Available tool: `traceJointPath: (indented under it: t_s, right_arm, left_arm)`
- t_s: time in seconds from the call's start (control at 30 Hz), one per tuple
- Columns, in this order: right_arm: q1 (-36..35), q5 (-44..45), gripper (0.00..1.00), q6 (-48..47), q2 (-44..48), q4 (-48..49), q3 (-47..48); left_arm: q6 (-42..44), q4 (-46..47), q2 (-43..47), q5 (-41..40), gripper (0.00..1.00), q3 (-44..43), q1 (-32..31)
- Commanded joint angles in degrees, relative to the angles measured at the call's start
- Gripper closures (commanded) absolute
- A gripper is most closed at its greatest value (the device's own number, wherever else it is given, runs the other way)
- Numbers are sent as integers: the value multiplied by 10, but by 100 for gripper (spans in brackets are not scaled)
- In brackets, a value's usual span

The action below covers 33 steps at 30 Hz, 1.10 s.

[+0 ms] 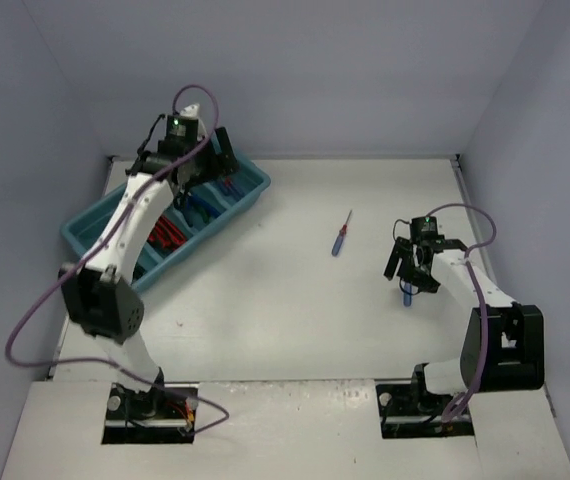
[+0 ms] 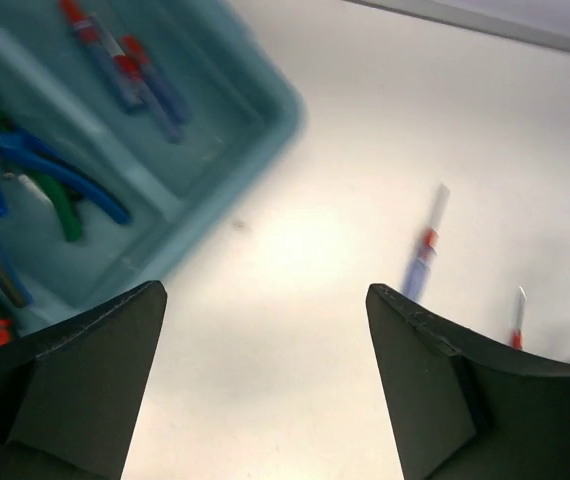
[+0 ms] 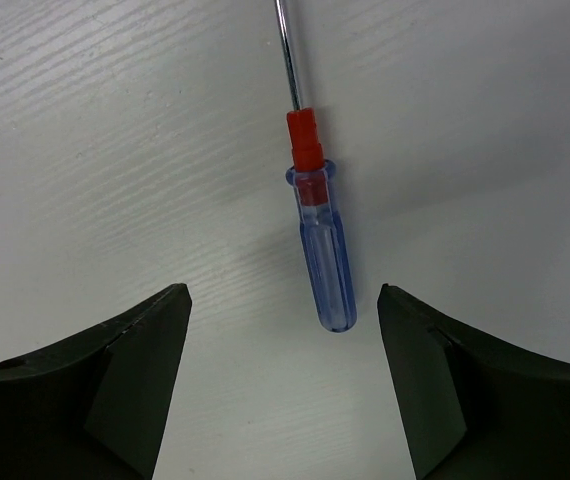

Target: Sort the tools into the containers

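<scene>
At the left, the teal tray (image 1: 252,198) stands slanted near the far corner of the table (image 1: 295,320). It already holds blue-handled pliers (image 2: 55,170), green-handled pliers (image 2: 60,205) and, in the end compartment, thin screwdrivers (image 2: 125,70). The left gripper (image 2: 265,300) hangs over the tray's edge with its jaws wide apart and nothing between them, so I judge that it has no work at this moment. In the middle of the table one loose screwdriver (image 1: 341,235) lies alone, well apart from both arms. At the right, the right gripper (image 3: 283,300) hovers low over a blue-handled screwdriver (image 3: 325,260). Its jaws are spread and it holds nothing. The handle lies between the two fingers, touching neither, and nearer to one finger than to the other. The step in hand seems to be the pick of this screwdriver. To do it well, the gripper should first shift sideways until the handle is centred, then go down until the fingertips almost meet the table. It should close on the thick clear handle, not on the thin metal shaft. The handle is round and smooth, so an off-centre closing could push it and make it roll away. After lifting, it belongs in the compartment with the other screwdrivers.
</scene>
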<state>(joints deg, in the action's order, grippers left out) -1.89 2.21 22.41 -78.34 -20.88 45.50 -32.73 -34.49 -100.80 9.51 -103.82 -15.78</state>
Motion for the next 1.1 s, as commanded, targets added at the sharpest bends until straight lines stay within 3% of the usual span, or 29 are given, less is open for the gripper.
traceJointPath:
  t_s: [0.0,0.13,0.27,0.43,0.7,1.07]
  right_arm:
    - [3,9,29,7,-27,40,6]
    - [3,21,32,6,-51,62,0]
    - [4,25,38,1,-73,82,-1]
    - [4,21,51,-9,-92,96,0]
    - [-8,-19,96,-12,-82,126,-11]
    - [-132,-134,100,83,86,176,36]
  left_arm:
    - [68,12,112,-21,20,81,-111]
    - [65,46,173,-55,20,226,-200]
    - [53,67,199,-67,20,283,-266]
    - [54,68,219,-89,20,315,-315]
    - [52,69,220,-73,20,311,-325]
    - [8,122,141,6,20,250,-348]
